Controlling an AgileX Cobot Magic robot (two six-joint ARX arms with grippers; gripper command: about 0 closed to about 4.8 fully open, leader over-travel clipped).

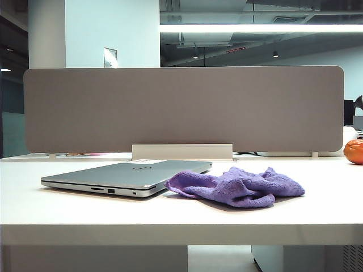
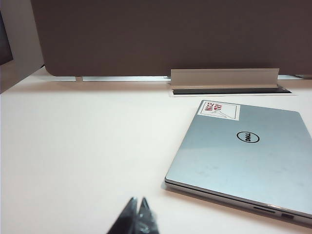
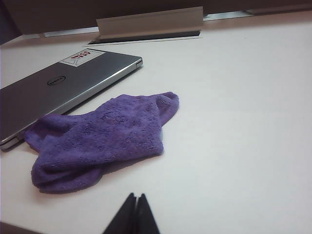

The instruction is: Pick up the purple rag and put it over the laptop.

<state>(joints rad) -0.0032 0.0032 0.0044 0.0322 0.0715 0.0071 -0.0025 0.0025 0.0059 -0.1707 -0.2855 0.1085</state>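
Observation:
The purple rag (image 1: 238, 186) (image 3: 105, 136) lies crumpled on the white table, its left end against the laptop's corner. The silver-grey laptop (image 1: 127, 173) (image 2: 243, 156) (image 3: 53, 90) lies closed and flat, logo up, with a sticker on its lid. My left gripper (image 2: 137, 200) is shut and holds nothing; it hovers over bare table short of the laptop's near corner. My right gripper (image 3: 135, 196) is shut and empty too, a little short of the rag. Neither arm shows in the exterior view.
A grey partition panel (image 1: 181, 107) stands along the table's back edge with a white cable cover (image 1: 181, 152) at its foot. An orange fruit (image 1: 354, 152) sits at the far right. The table's front edge (image 1: 181, 226) runs across the exterior view.

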